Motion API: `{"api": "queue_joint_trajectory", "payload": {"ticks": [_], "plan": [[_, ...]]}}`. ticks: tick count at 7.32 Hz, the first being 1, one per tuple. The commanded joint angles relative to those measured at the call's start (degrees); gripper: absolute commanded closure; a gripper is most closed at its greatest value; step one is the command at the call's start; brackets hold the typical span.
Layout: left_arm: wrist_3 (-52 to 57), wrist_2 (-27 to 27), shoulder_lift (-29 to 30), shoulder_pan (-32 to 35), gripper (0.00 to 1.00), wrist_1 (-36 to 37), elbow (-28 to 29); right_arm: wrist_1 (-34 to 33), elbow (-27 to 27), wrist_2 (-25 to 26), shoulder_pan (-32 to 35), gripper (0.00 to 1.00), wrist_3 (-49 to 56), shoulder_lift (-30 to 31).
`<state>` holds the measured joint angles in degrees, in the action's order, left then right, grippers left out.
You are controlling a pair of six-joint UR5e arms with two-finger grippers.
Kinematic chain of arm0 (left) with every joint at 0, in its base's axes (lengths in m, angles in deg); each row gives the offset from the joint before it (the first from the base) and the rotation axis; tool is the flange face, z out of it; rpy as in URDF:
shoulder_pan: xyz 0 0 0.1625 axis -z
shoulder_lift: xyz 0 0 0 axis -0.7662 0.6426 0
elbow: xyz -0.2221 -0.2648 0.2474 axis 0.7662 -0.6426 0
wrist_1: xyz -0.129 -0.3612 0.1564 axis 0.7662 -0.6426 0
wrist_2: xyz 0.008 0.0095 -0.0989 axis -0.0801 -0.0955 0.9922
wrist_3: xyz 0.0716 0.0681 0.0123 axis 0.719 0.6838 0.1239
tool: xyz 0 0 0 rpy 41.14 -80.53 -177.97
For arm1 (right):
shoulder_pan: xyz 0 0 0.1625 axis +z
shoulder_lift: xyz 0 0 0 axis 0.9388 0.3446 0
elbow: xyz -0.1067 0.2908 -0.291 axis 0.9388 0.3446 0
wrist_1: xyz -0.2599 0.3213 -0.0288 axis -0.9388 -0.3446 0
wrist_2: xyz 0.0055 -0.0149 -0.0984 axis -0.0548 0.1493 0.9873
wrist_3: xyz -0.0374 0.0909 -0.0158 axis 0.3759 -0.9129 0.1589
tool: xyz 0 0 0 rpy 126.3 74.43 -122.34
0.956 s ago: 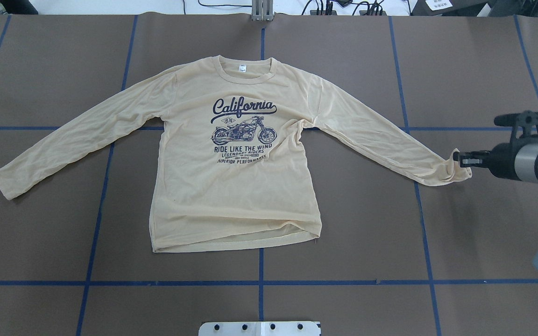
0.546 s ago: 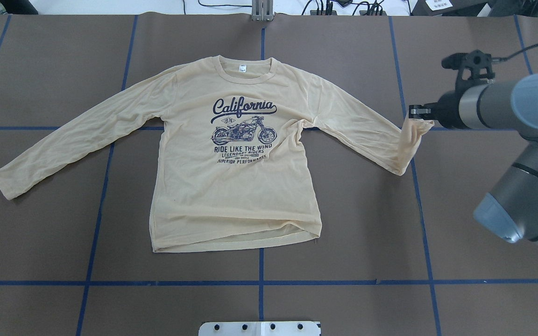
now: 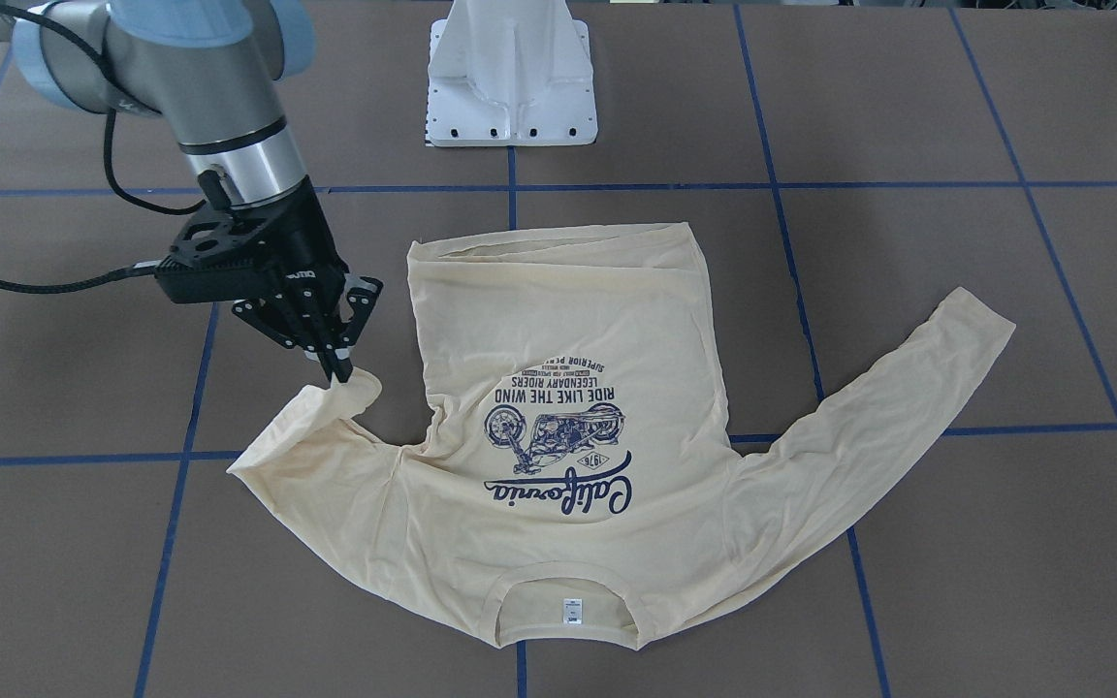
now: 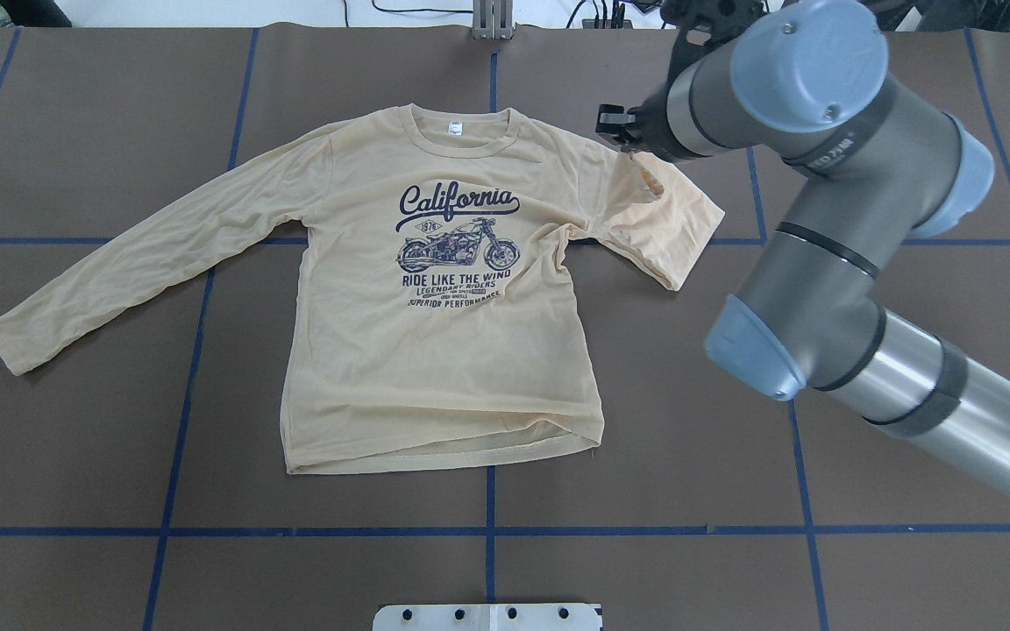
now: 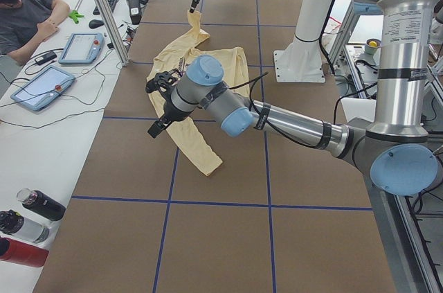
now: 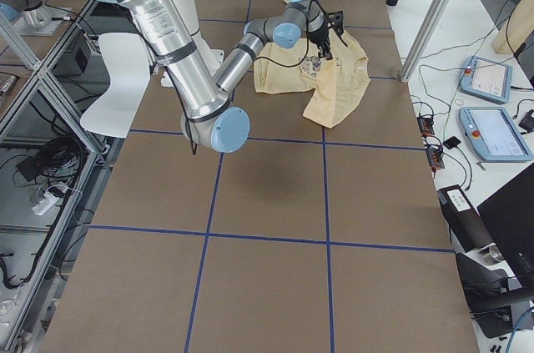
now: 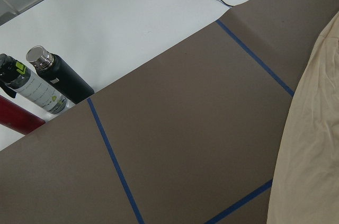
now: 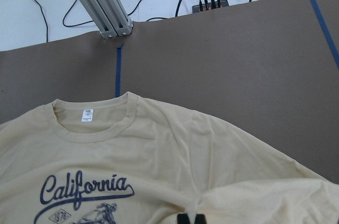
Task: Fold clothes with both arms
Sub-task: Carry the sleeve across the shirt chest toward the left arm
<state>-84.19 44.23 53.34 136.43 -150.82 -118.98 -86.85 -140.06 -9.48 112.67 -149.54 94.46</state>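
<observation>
The cream-yellow long-sleeved shirt (image 4: 435, 350) lies flat and print up on the brown table; it also shows in the front-facing view (image 3: 568, 320). My right gripper (image 4: 617, 131) is shut on the cuff of the shirt's right-hand sleeve (image 4: 672, 228) and holds it high above the shoulder, so the sleeve is doubled back on itself. The pinch shows in the front-facing view (image 3: 337, 371), and the shut fingertips (image 8: 189, 218) show in the right wrist view. The other sleeve (image 4: 119, 263) lies stretched out. My left gripper (image 5: 156, 109) shows only in the exterior left view, above that sleeve; it is open.
The white pedestal base (image 3: 512, 78) stands at the robot's side of the table. Several bottles (image 7: 47, 83) stand on the white bench past the table's left end. An aluminium post (image 8: 100, 1) and cables are at the far edge. An operator (image 5: 28, 16) sits beside tablets.
My right gripper has carried the sleeve cuff from the far right up and leftward to the shirt's shoulder, folding the sleeve over. The shirt's body and other sleeve have not moved.
</observation>
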Motion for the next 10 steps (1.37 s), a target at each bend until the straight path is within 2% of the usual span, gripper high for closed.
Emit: {"api": "queue_joint_trajectory", "payload": {"ticks": [1, 2, 3, 4, 5, 6, 7, 8, 9, 10], "plan": [[0.0, 0.1, 0.0, 0.0, 0.00, 0.0, 0.0, 0.2, 19.0, 6.4, -3.3, 1.00, -5.2, -18.0], [0.0, 0.1, 0.0, -0.1, 0.00, 0.0, 0.0, 3.5, 30.4, 10.1, -5.1, 1.00, -9.1, -25.8], [-0.1, 0.0, 0.0, 0.0, 0.00, 0.0, 0.0, 6.2, 38.3, 11.4, -6.6, 1.00, -10.0, -31.1], [-0.1, -0.1, 0.0, 0.0, 0.00, 0.0, 0.0, 7.0, 39.0, 11.8, -8.4, 1.00, -10.0, -31.6], [-0.1, -0.1, 0.0, 0.0, 0.00, 0.0, -0.1, 9.1, 43.4, 14.5, -10.4, 1.00, -10.0, -35.5], [-0.2, -0.2, 0.1, 0.0, 0.00, 0.0, 0.0, 13.6, 52.6, 15.4, -11.3, 1.00, -10.1, -41.3], [-0.2, -0.2, 0.1, 0.0, 0.00, 0.0, 0.0, 17.8, 57.5, 16.9, -11.7, 1.00, -10.0, -42.8], [-0.2, -0.2, 0.0, 0.0, 0.00, 0.0, 0.0, 18.0, 60.3, 18.3, -12.6, 1.00, -10.0, -44.1], [-0.1, -0.2, 0.0, 0.0, 0.00, 0.0, 0.0, 18.1, 60.5, 18.9, -13.7, 1.00, -10.1, -45.4], [-0.2, -0.3, 0.0, 0.0, 0.00, 0.0, 0.0, 20.0, 63.0, 19.3, -14.3, 0.91, -10.2, -46.7]]}}
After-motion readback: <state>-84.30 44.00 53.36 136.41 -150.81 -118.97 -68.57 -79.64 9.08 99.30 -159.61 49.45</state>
